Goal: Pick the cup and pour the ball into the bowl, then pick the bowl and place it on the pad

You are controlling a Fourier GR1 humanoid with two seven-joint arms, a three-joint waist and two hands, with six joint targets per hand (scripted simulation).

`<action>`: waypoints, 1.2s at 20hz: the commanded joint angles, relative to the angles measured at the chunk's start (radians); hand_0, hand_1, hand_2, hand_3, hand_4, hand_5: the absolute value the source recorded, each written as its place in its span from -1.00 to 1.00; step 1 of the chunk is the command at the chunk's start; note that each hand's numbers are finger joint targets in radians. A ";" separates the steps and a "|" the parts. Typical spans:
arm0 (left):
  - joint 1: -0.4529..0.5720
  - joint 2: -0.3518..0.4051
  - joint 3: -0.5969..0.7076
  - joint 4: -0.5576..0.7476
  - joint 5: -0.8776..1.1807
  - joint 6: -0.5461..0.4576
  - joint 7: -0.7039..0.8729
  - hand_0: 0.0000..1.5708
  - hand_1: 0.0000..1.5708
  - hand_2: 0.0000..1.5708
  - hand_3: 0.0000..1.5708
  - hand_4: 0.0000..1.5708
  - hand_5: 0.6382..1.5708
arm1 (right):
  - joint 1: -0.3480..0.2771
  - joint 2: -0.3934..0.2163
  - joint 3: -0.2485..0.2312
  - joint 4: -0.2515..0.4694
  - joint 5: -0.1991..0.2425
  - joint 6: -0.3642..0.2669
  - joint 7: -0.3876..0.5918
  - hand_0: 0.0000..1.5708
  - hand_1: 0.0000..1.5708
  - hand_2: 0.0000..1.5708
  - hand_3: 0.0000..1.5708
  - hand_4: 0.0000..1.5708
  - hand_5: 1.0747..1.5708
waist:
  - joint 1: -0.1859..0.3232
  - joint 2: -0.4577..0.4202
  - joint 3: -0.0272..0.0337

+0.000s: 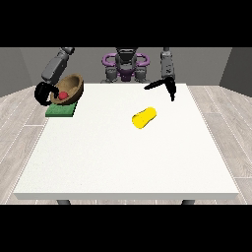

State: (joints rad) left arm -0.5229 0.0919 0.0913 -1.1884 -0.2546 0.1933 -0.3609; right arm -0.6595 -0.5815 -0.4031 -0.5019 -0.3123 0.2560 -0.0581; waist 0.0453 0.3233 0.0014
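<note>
White and broad, the table (123, 162) fills most of the view, with pale wood-plank flooring on either side and grey walls behind. Its near half carries nothing.

Past the middle and a little to the right lies the cup (143, 117), bright yellow, tipped onto its side with its length running from near-left to far-right.

Farther back at the left edge, a flat green pad (59, 111) lies on the table. Above its far part is the bowl (69, 89), brown and wood-coloured, tilted so that its opening faces left and toward the camera; whether its base touches the pad cannot be told. Inside it sits the small red ball (63, 94).

The hand at the view's left (43, 92) is at the bowl's left rim, its black fingers curled round that edge. The hand at the view's right (165, 85) hangs over the far right of the table, apart from the cup, its fingers straight and spread from the thumb, holding nothing.

Behind the table's far edge stands the robot's grey and purple torso (125, 66).
</note>
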 commanded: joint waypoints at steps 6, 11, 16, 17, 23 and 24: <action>-0.021 -0.005 -0.055 -0.211 -0.047 0.029 0.103 -1.00 -1.00 -1.00 -1.00 -1.00 0.98 | -0.006 -0.157 -0.041 0.107 0.025 0.066 -0.160 1.00 1.00 1.00 -1.00 0.33 0.99 | 0.027 0.139 0.0007; 0.034 0.006 -0.059 -0.284 -0.045 0.022 0.090 -1.00 -1.00 -1.00 -1.00 -1.00 0.99 | -0.014 -0.214 -0.047 0.131 0.035 0.096 -0.197 1.00 1.00 1.00 -1.00 0.32 0.99 | 0.019 0.166 0.0000; 0.054 -0.016 -0.111 -0.395 -0.090 0.034 0.185 -1.00 -1.00 -1.00 -1.00 -1.00 0.98 | -0.074 -0.227 -0.076 0.186 0.002 0.148 -0.170 1.00 1.00 1.00 -0.73 0.28 1.00 | 0.003 0.175 0.0006; -0.007 -0.031 -0.094 -0.360 -0.086 0.053 0.209 -1.00 -1.00 -1.00 -1.00 -1.00 0.99 | -0.092 -0.189 -0.067 0.181 0.005 0.112 -0.147 1.00 1.00 1.00 -1.00 0.16 0.99 | -0.007 0.163 0.0000; 0.049 0.012 -0.072 -0.402 -0.022 -0.023 0.182 -1.00 -1.00 -1.00 -1.00 -1.00 0.99 | -0.088 -0.260 -0.089 0.215 -0.016 0.140 -0.074 1.00 1.00 1.00 -0.38 -0.06 1.00 | 0.023 0.147 -0.0005; 0.048 0.015 -0.050 -0.361 -0.008 -0.022 0.167 -1.00 -1.00 -1.00 -1.00 -1.00 0.99 | -0.050 -0.224 -0.062 0.203 0.004 0.153 -0.095 1.00 1.00 1.00 0.04 -0.06 1.00 | 0.004 0.134 -0.0009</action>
State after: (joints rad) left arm -0.4769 0.0947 0.0128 -1.5790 -0.2940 0.1894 -0.1756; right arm -0.7278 -0.8188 -0.4819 -0.3007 -0.3174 0.3979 -0.1747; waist 0.0551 0.4713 0.0010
